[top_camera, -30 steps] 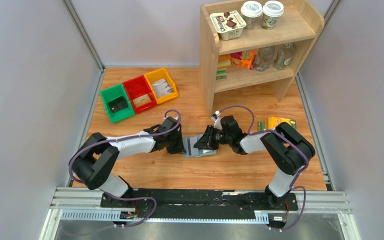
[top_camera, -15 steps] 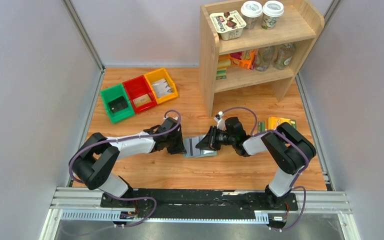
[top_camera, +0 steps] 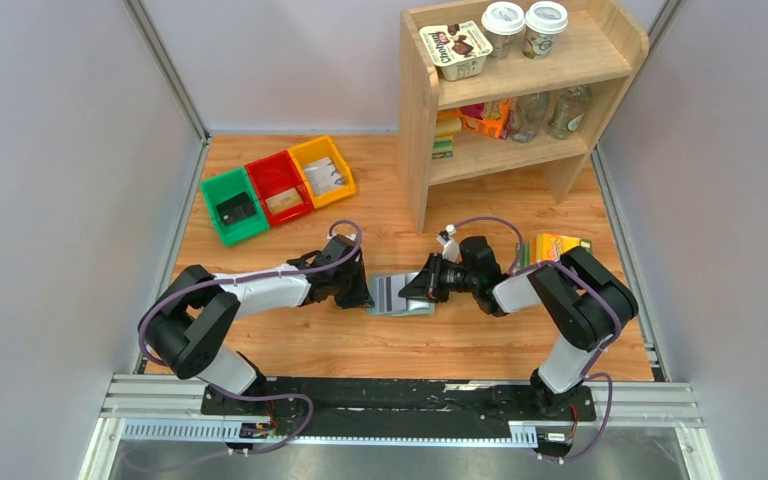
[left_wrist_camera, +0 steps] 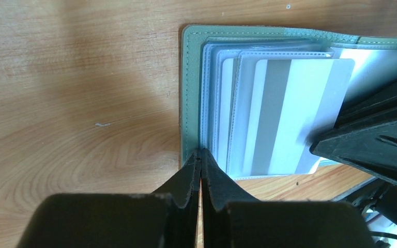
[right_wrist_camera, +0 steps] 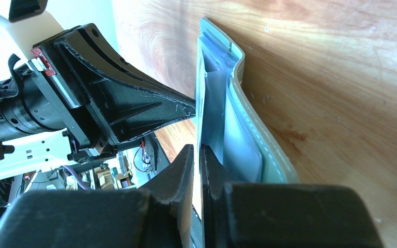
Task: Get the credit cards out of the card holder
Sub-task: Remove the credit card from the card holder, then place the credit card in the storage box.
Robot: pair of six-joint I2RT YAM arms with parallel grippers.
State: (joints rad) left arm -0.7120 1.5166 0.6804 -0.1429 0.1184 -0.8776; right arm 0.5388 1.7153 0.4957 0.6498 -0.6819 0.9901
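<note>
Partly, the right gripper (right_wrist_camera: 197,154) hides the card (left_wrist_camera: 294,113) it pinches.

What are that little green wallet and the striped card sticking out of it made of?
The card holder looks like matte grey-green leather or imitation leather, going by the stitched seam along its edge; its inner sleeves seem clear glossy plastic. The card looks like smooth stiff plastic: flat, pale, with a grey stripe and rounded corners.

Card holder (left_wrist_camera: 190,93) rt part off-frame
</note>
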